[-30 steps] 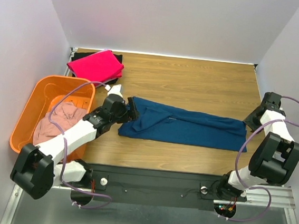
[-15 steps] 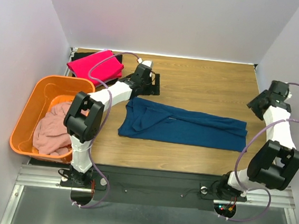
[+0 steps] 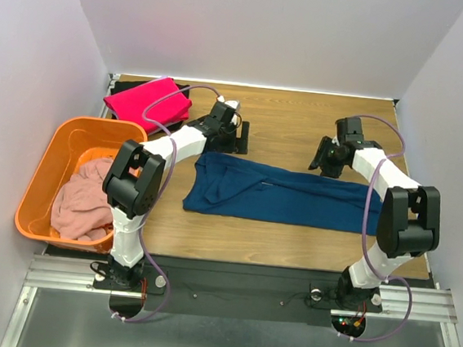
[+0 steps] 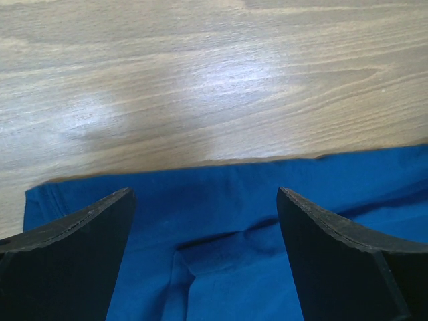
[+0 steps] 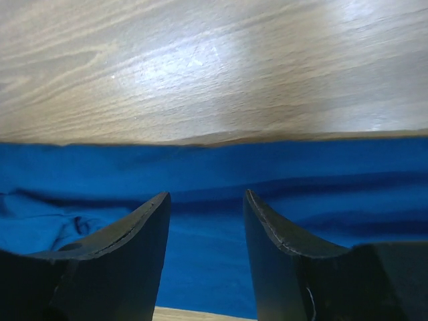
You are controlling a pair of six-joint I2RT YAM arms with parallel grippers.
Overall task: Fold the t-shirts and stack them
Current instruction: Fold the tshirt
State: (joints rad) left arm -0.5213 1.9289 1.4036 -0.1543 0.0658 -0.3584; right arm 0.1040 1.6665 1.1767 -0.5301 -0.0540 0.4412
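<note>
The navy blue t-shirt (image 3: 287, 197) lies as a long folded strip across the middle of the table. My left gripper (image 3: 233, 138) hovers over the far edge of its left end, jaws wide open; in the left wrist view blue cloth (image 4: 227, 194) with a small fold fills the gap of the gripper (image 4: 204, 197). My right gripper (image 3: 325, 160) hangs over the strip's far edge right of centre, open with a narrower gap, and nothing but blue cloth (image 5: 200, 167) lies under it (image 5: 206, 199). A folded bright pink t-shirt (image 3: 147, 100) rests on a black one (image 3: 183, 92) at the back left.
An orange basket (image 3: 37, 179) at the left edge holds a crumpled pale dusty-pink t-shirt (image 3: 82, 196). Bare wood (image 3: 302, 123) runs behind the navy strip. White walls close in the back and both sides.
My left arm swung from the navy shirt's left end to its far edge, jaws still wide open. My right arm came in from the table's right edge to the shirt, its jaws opening wider.
</note>
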